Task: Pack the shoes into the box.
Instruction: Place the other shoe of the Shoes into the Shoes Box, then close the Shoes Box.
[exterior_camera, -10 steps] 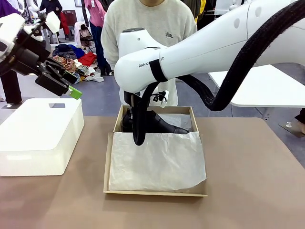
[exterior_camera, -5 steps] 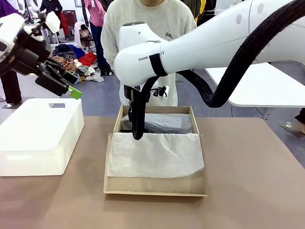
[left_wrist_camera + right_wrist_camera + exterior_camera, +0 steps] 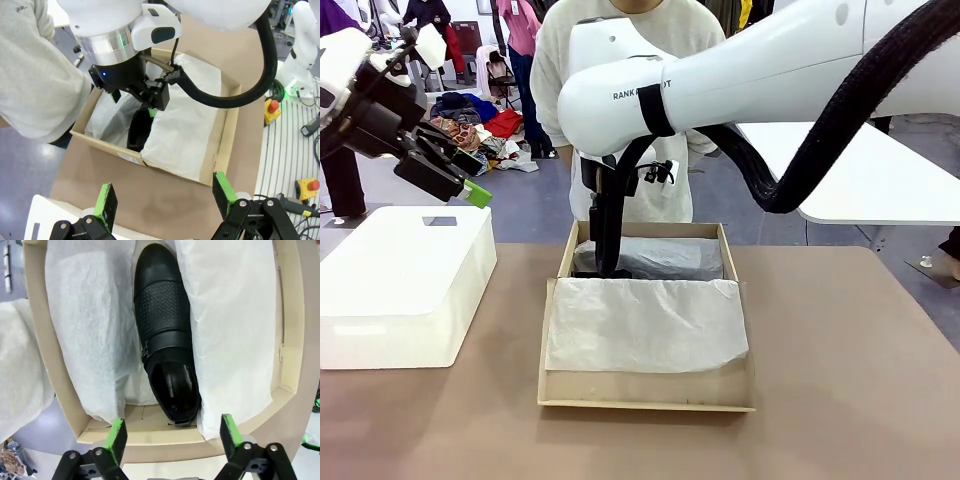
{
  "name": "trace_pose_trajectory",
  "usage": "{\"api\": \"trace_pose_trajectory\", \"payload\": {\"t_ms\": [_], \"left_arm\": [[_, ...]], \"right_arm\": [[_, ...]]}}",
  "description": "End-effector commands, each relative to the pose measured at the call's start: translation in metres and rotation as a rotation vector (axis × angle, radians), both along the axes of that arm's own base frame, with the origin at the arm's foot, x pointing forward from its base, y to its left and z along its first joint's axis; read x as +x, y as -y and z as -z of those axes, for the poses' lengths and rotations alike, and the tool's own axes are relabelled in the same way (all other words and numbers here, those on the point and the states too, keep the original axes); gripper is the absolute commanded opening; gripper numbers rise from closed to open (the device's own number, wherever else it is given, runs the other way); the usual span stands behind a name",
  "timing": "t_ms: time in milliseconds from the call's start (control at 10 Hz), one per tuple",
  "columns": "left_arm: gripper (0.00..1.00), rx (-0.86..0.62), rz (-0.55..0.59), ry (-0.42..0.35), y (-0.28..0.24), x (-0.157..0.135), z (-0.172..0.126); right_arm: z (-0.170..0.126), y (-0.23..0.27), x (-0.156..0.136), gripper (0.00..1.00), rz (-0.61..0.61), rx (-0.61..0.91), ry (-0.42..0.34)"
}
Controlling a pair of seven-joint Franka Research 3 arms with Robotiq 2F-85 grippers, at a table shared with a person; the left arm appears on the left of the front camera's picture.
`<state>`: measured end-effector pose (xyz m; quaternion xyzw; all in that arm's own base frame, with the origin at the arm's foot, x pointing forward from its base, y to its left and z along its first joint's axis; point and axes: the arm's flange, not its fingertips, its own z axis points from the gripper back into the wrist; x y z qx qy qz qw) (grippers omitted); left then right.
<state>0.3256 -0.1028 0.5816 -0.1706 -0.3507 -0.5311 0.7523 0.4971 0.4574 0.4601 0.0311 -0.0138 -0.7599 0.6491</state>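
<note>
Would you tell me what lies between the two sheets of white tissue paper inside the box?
A black shoe lies in the gap between them, as the right wrist view shows.

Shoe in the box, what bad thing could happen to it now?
Two things might go wrong. The right fingers stand open right over the shoe, with tissue paper close on both sides. Lifting away, they could snag a sheet and tug it out of the box. Also, the arm's black cable loops above the box, so if the arm dips it might catch the paper or nudge the shoe.
</note>
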Motion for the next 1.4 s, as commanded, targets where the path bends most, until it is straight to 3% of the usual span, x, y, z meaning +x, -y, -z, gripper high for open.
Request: {"api": "trace_pose_trajectory", "payload": {"t_ms": [0, 600, 700, 900, 1300], "left_arm": [[1.0, -0.01, 0.019, 0.006, 0.0, 0.001, 0.0], [1.0, -0.01, 0.019, 0.006, 0.0, 0.001, 0.0], [1.0, -0.01, 0.019, 0.006, 0.0, 0.001, 0.0], [1.0, -0.01, 0.019, 0.006, 0.0, 0.001, 0.0], [1.0, -0.01, 0.019, 0.006, 0.0, 0.001, 0.0]], "right_arm": [[-0.003, 0.008, -0.005, 1.0, -0.023, 0.006, -0.013], [-0.002, 0.001, -0.001, 1.0, 0.001, -0.001, 0.001], [-0.015, 0.015, -0.004, 1.0, -0.054, -0.021, 0.022], [-0.035, 0.046, -0.007, 1.0, -0.237, -0.139, 0.054], [-0.059, 0.121, -0.008, 1.0, -0.788, -0.093, -0.044]]}}
